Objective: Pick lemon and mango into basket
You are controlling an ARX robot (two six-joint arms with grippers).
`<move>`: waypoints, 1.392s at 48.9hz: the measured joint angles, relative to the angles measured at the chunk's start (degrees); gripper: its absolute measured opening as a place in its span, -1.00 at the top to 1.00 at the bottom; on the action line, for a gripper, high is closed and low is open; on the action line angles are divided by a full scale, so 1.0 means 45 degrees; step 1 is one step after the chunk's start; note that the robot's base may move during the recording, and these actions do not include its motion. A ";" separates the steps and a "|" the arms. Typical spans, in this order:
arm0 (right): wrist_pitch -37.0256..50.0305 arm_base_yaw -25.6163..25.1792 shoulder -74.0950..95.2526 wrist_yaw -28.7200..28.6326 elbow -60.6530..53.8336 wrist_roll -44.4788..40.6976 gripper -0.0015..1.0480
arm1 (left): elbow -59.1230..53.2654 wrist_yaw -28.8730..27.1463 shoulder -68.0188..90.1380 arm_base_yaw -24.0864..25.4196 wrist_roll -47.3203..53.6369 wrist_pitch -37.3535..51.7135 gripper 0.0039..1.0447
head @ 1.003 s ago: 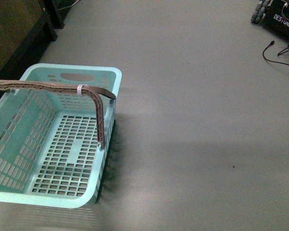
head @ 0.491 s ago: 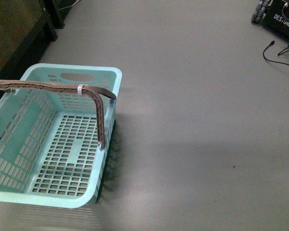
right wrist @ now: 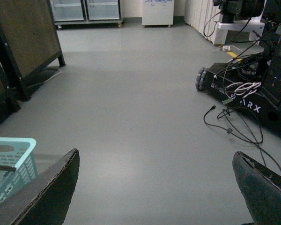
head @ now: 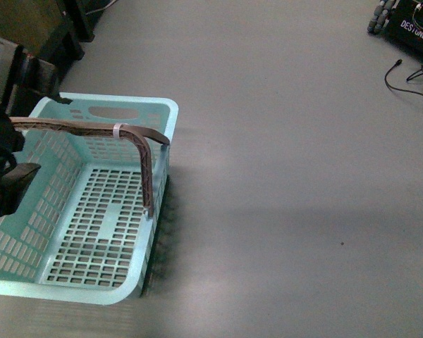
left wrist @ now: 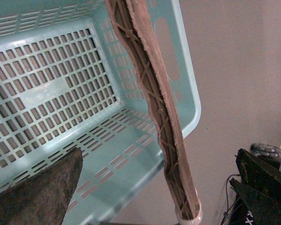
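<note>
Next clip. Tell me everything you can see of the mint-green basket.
The basket is a pale mint-green rectangular tub, plastic by its look, with slotted walls and floor and a grip slot in its far wall. A brown arched handle, ribbed underneath, spans it, with a white tie near the bend. It stands upright on the grey floor, left of centre in the front view, and is empty. The open left gripper hangs over its left side; contact cannot be judged.
</note>
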 joint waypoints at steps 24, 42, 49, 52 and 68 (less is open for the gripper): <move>0.0000 0.0000 0.0000 0.0000 0.0000 0.0000 -0.83 | 0.3264 -0.0568 0.3031 0.0068 -0.0364 0.0019 -0.87; 0.0000 0.0000 0.0000 0.0000 0.0000 0.0000 -0.83 | 0.3735 -0.0704 0.3779 0.0146 -0.0345 -0.0155 -0.47; 0.0000 0.0000 0.0000 0.0000 0.0000 0.0000 -0.83 | 0.3808 -0.0743 0.3900 0.0262 -0.0350 -0.0437 0.04; 0.0000 0.0000 0.0000 0.0000 0.0000 0.0000 -0.83 | 0.3808 -0.0743 0.3900 0.0316 -0.0359 -0.0495 0.29; 0.0000 0.0000 0.0000 0.0000 0.0000 0.0000 -0.83 | 0.2555 -0.0364 0.1297 0.0500 -0.1112 -0.1326 0.89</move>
